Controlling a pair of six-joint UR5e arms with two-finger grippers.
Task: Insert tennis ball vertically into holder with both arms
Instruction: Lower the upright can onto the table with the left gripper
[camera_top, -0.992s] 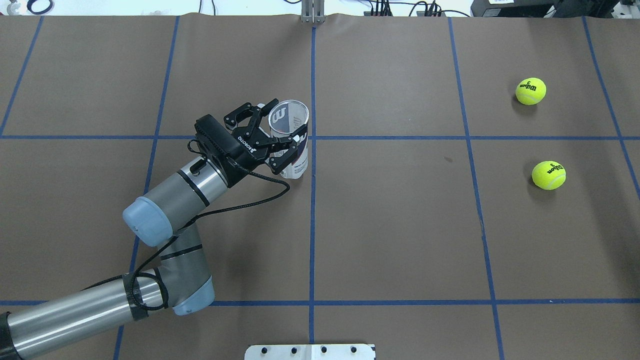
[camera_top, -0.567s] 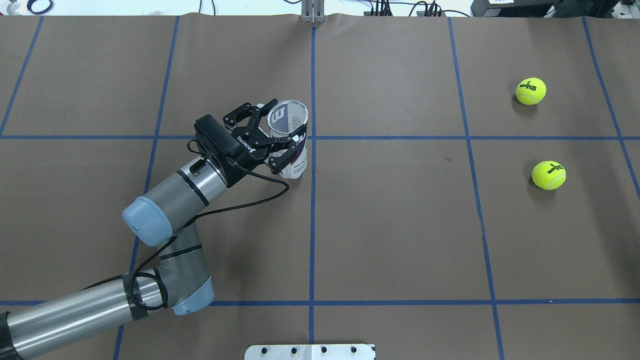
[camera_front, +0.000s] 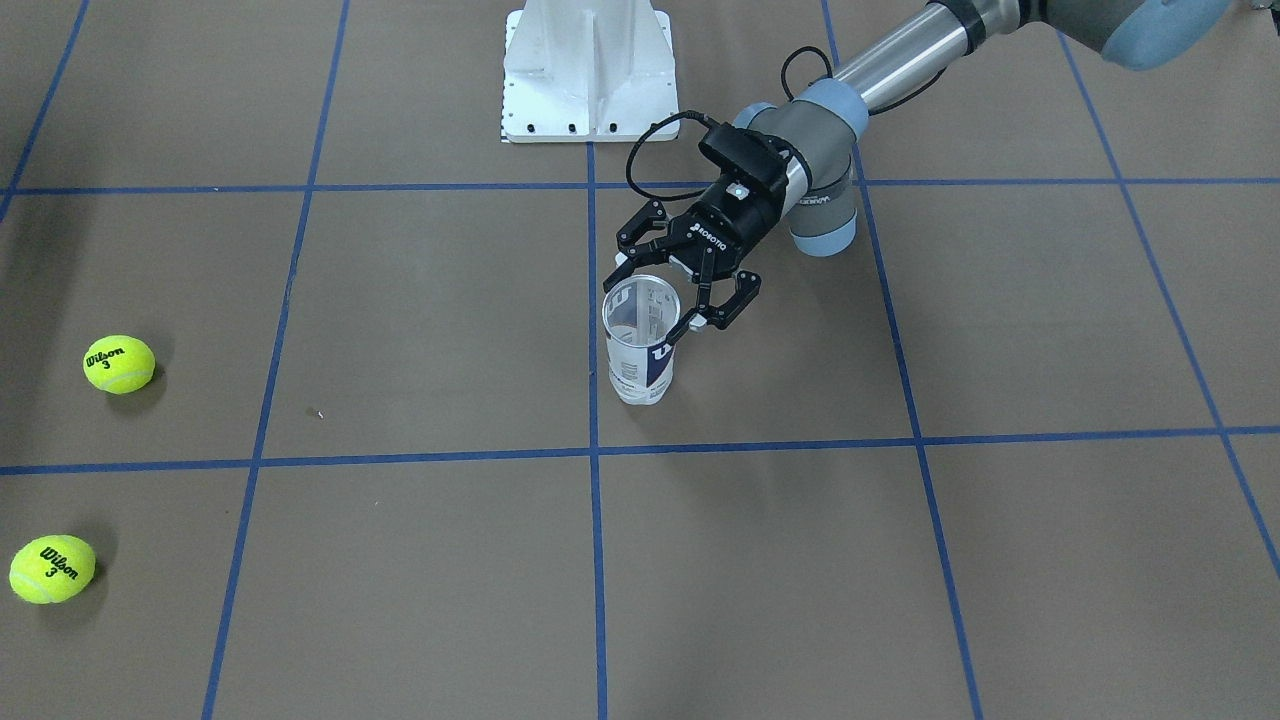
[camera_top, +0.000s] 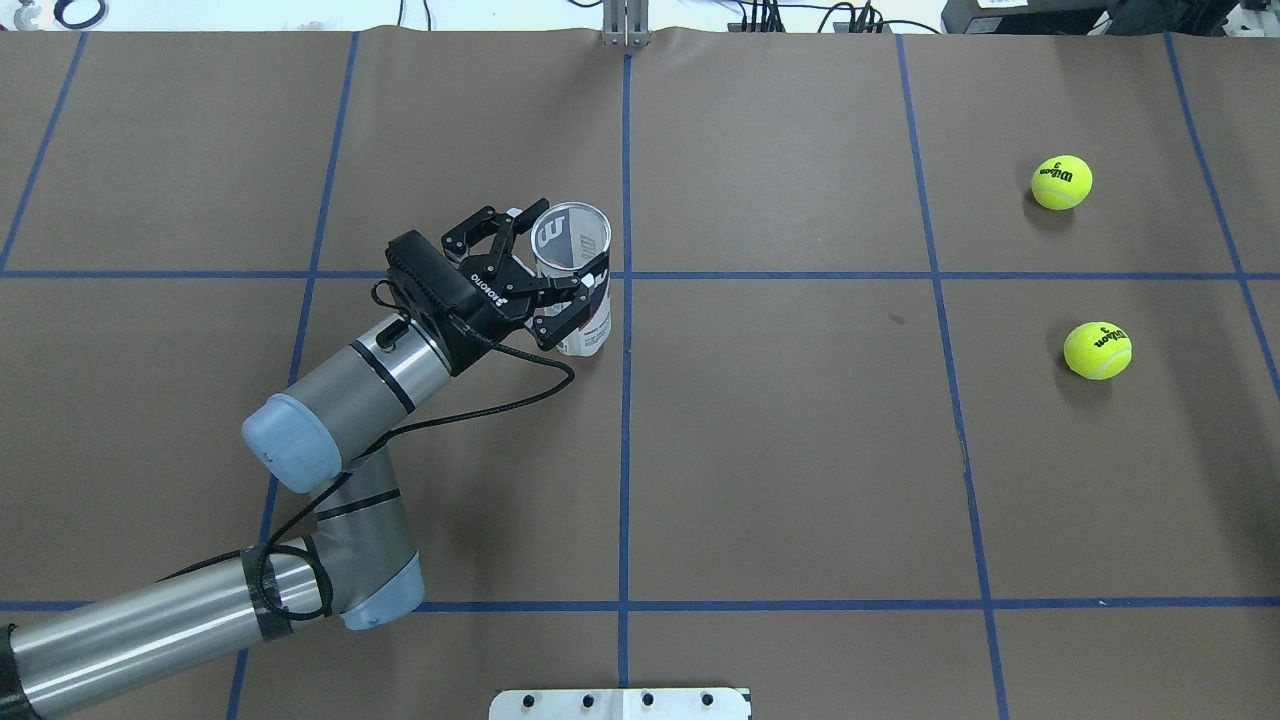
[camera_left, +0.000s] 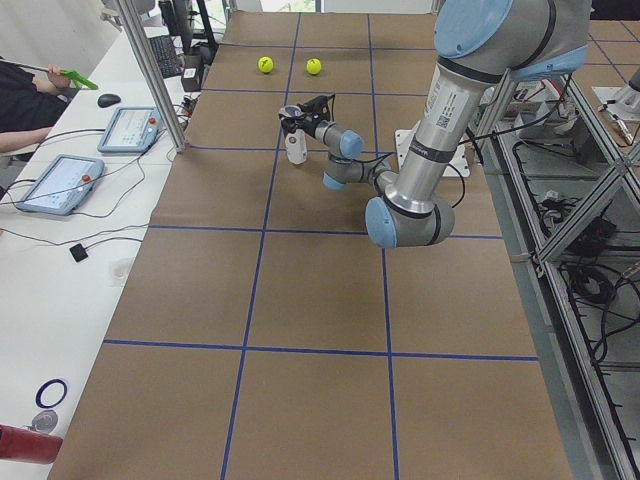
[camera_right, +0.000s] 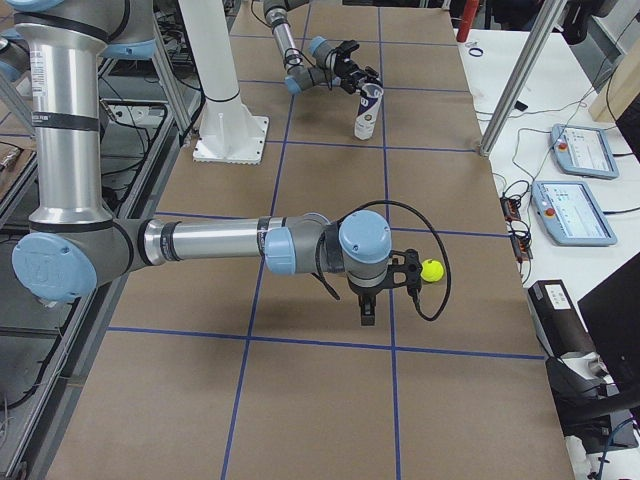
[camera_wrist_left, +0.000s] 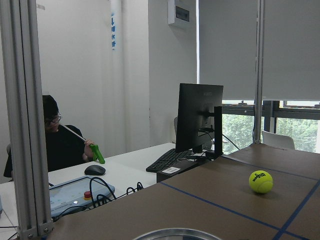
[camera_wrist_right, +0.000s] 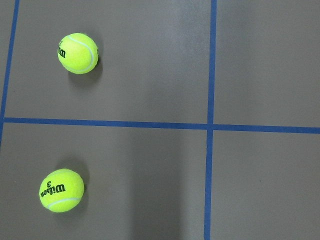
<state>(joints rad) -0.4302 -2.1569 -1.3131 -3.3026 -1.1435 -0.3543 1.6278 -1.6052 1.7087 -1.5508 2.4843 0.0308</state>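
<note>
The holder (camera_top: 585, 325), a clear can with a navy-and-white label, stands upright near the table's middle line; it also shows in the front view (camera_front: 640, 365). My left gripper (camera_top: 563, 250) comes in from the side, and its fingers (camera_front: 697, 320) are opening around the holder's upper part. Two yellow tennis balls (camera_top: 1062, 182) (camera_top: 1097, 350) lie far right. My right gripper (camera_right: 366, 305) shows only in the right side view, pointing down over the table near a ball (camera_right: 431, 269); it is open. Its wrist view shows both balls (camera_wrist_right: 78, 53) (camera_wrist_right: 61, 190).
The white robot base plate (camera_front: 588, 70) sits at the table's near edge. Blue tape lines (camera_top: 625, 400) grid the brown table. An aluminium post (camera_right: 520, 80) and operator desks with tablets (camera_right: 570, 210) stand along the far side. An operator (camera_wrist_left: 60, 145) sits there.
My left gripper and the holder have shifted slightly to the left together. The balls have not moved.
</note>
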